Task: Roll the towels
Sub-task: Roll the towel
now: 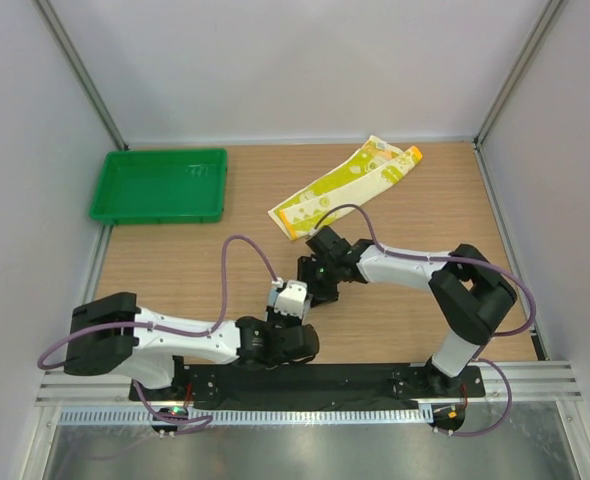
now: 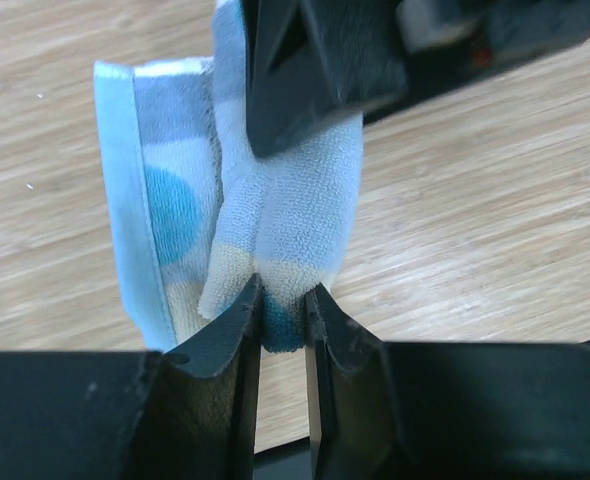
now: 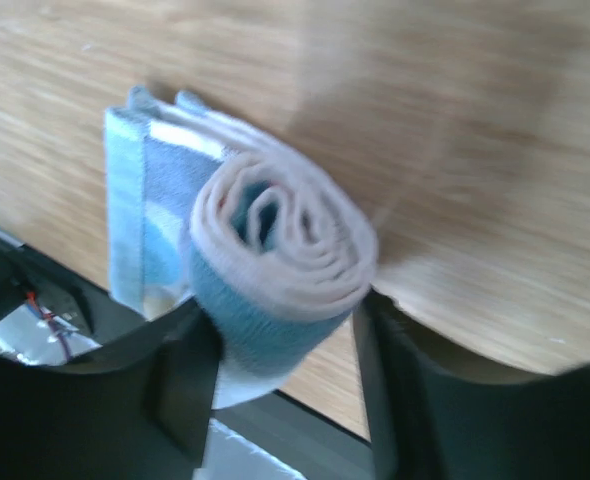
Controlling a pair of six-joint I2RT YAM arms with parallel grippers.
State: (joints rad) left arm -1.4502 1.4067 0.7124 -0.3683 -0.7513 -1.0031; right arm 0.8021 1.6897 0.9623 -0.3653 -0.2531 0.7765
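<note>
The light blue and white towel [image 3: 275,255] is wound into a roll, held above the table between the two arms. My left gripper [image 2: 283,300] is shut on a fold at the roll's end [image 2: 275,200]. My right gripper [image 3: 280,320] stands open, its fingers on either side of the roll, and the picture there is blurred. From above, both grippers meet at the small roll [image 1: 293,296], the left gripper [image 1: 291,303] from below and the right gripper [image 1: 312,282] from the upper right. The yellow-green and white towel [image 1: 340,185] lies flat and unrolled at the back.
A green plastic tray [image 1: 160,185] sits at the back left of the wooden table [image 1: 175,270]. White walls with metal posts close in the table on three sides. The right arm's elbow [image 1: 470,295] rises on the right.
</note>
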